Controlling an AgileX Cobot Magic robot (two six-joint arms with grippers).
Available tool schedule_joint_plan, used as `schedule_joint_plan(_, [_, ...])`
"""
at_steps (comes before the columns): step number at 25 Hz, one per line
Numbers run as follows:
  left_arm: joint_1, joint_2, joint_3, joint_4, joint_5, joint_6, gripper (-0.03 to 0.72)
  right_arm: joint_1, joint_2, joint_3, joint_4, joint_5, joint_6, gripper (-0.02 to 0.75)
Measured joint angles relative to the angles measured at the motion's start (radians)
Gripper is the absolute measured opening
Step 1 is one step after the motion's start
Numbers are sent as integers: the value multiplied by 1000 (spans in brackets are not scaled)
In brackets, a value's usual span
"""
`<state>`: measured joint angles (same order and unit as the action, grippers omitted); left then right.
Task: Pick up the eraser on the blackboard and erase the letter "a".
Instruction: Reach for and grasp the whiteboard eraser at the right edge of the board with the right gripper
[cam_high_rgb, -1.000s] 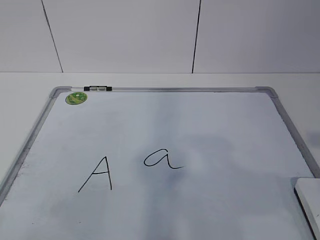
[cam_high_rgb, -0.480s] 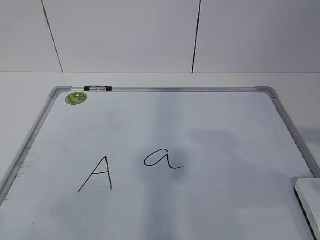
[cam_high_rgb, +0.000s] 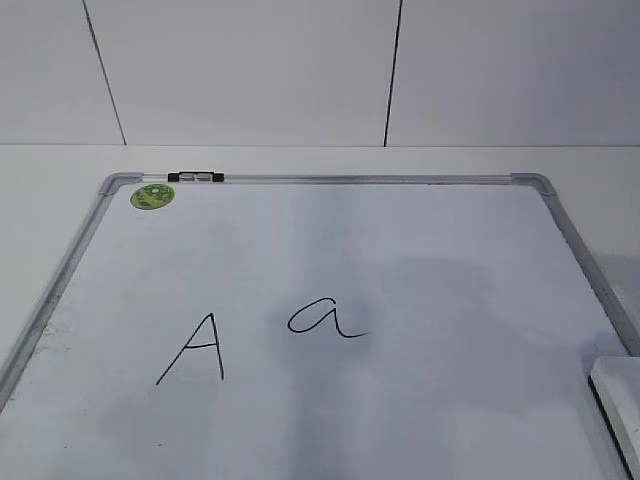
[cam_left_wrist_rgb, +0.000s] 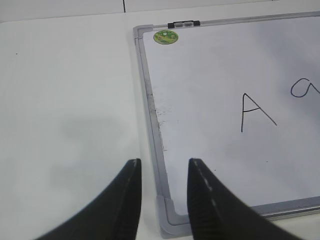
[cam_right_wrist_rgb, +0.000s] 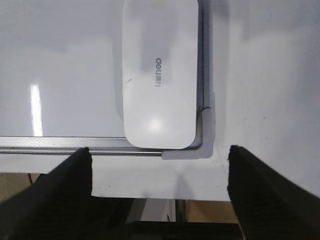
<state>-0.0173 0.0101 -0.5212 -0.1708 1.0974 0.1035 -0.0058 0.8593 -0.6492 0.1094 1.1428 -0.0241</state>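
The blackboard (cam_high_rgb: 420, 230) is a white board with a silver-grey frame lying flat on the table. The cursive letter "a" (cam_high_rgb: 325, 319) is written near its middle, right of a capital "A" (cam_high_rgb: 195, 350). The white eraser (cam_right_wrist_rgb: 159, 70) lies in the board's near right corner; its edge shows in the exterior view (cam_high_rgb: 618, 400). My right gripper (cam_right_wrist_rgb: 160, 165) is open wide and empty, above the table edge just short of the eraser. My left gripper (cam_left_wrist_rgb: 164, 172) is open and empty, over the board's near left corner (cam_left_wrist_rgb: 170, 220). Neither gripper shows in the exterior view.
A round green sticker (cam_high_rgb: 152, 196) sits in the board's far left corner beside a black-and-silver clip (cam_high_rgb: 195, 177). A white wall (cam_high_rgb: 320, 70) stands behind the table. The table's front edge (cam_right_wrist_rgb: 150, 197) lies just below the eraser in the right wrist view.
The soft shadows on the board have shifted a little; the board, letters and eraser have not moved.
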Motion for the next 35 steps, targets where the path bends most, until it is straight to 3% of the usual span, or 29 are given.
schedule_joint_plan(19, [0, 0, 0, 0, 0, 0, 235, 0, 295, -13, 29, -111, -30, 662])
schedule_joint_plan(35, [0, 0, 0, 0, 0, 0, 235, 45, 367, -39, 21, -144, 7, 636])
